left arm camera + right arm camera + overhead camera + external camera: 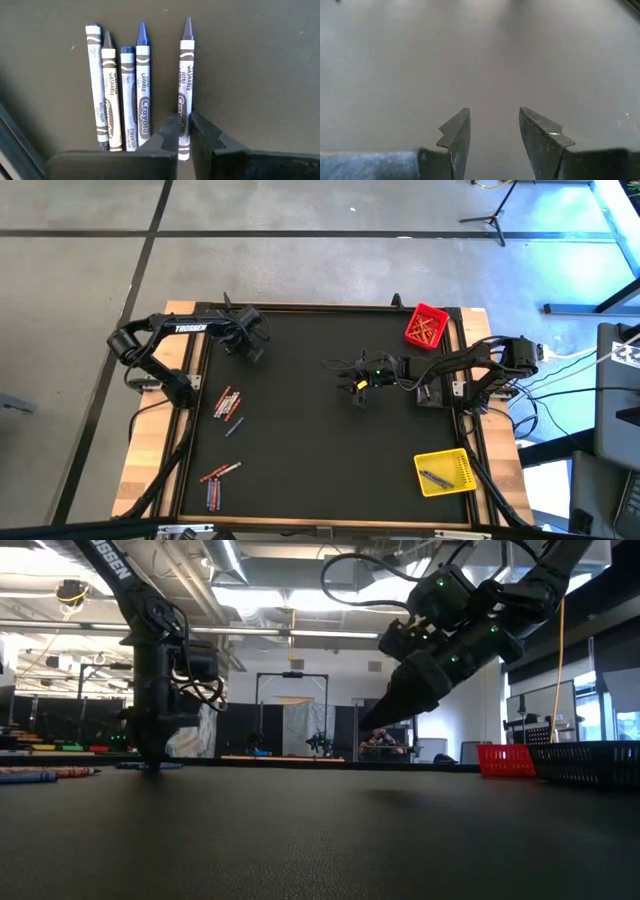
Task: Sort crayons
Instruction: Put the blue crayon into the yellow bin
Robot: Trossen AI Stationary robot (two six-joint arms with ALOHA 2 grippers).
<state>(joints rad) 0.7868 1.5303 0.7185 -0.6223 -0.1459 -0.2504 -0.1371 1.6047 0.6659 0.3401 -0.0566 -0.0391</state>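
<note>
Five crayons lie side by side on the black mat in the left wrist view: four blue and grey ones (pixel 122 95) close together, and a grey-violet crayon (pixel 186 75) a little apart. My left gripper (pixel 183 122) points down at the mat's far left (pixel 250 346) and is shut on that single crayon. More crayons lie loose at the left (pixel 228 402) and near left (pixel 215 478). My right gripper (pixel 492 130) hangs open above the mat's middle right (pixel 360 387), with nothing between its fingers. My left gripper pinches the grey-violet crayon between its two fingers, on the wrapped lower half near the flat end (pixel 184 107). The fingers come from above, pointing down, and close on either side of the crayon. The crayon lies flat on the mat, its tip pointing away from the fingers.
A red bin (pixel 427 326) with red-orange crayons stands at the far right corner. A yellow bin (pixel 445 472) holding a few dark crayons stands at the near right. The mat's raised wooden frame (pixel 160 440) runs along the left side.
</note>
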